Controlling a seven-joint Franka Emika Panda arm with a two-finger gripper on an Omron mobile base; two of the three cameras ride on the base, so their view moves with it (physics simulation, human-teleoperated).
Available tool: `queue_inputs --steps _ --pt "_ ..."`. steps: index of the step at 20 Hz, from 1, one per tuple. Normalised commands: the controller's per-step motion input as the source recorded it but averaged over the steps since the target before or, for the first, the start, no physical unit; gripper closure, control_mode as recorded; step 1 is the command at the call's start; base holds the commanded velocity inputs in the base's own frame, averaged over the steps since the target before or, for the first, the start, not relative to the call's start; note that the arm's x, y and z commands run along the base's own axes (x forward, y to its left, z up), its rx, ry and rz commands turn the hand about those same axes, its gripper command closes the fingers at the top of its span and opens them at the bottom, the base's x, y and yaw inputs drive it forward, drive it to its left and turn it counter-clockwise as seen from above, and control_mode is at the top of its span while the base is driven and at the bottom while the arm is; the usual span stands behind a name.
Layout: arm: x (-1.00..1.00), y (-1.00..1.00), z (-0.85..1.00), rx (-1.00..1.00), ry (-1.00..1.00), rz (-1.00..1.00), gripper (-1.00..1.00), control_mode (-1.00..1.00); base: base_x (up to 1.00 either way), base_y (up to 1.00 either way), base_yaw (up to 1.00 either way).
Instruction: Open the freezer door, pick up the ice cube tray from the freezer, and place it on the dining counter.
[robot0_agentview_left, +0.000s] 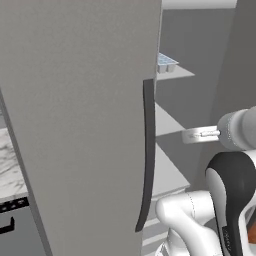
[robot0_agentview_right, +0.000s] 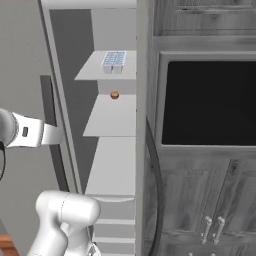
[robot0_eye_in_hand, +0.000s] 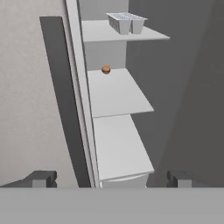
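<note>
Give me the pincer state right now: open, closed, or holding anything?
Pincer: open and holding nothing; its fingertips stand wide apart, facing the freezer shelves, with the ice cube tray on the top shelf.

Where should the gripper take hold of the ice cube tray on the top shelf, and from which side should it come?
Probably across the tray's short width, at its near end, coming in from the open front of the freezer over the shelf. The tray is narrow, lies flat and stands free, and the open gripper already faces it from below.
</note>
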Motion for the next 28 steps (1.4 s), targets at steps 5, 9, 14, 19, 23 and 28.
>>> queue_inputs --steps 5,9,14,19,23,28 --pt "0.00 0.00 0.00 0.00 0.00 0.00 -1.00 1.00 0.76 -0.30 -0.19" --pt "0.00 0.00 0.00 0.00 0.00 0.00 -1.00 1.00 0.84 -0.28 -0.20" --pt "0.00 0.00 0.00 0.00 0.00 0.00 -1.00 1.00 0.69 -0.46 -0.15" --pt "0.00 0.00 0.00 0.00 0.00 0.00 -1.00 1.00 0.53 -0.55 -0.04" --pt "0.00 0.00 0.00 0.00 0.00 0.00 -1.00 1.00 0.02 -0.29 0.00" --pt "0.00 0.00 0.00 0.00 0.00 0.00 -1.00 1.00 0.00 -0.08 0.00"
